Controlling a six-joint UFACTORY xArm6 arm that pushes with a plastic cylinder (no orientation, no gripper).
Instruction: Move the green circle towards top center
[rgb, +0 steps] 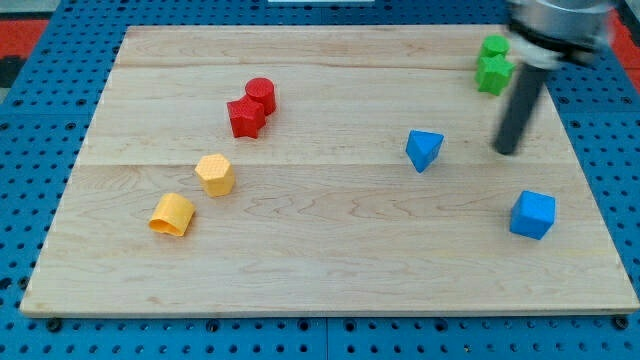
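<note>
Two green blocks sit close together at the view's top right: a green block (493, 46) nearer the top, partly hidden by the arm, and a green block (492, 75) just below it. Their shapes are hard to make out, so I cannot tell which is the circle. My tip (507, 151) is moving over the board below and slightly right of the lower green block, apart from it. It is to the right of the blue triangular block (423, 149).
A blue cube (532, 214) lies at the view's lower right. A red cylinder (261, 94) touches a red star-like block (245, 117) at upper left. A yellow hexagon (215, 174) and a yellow arch-like block (173, 214) lie at lower left. The wooden board (320, 270) sits on blue pegboard.
</note>
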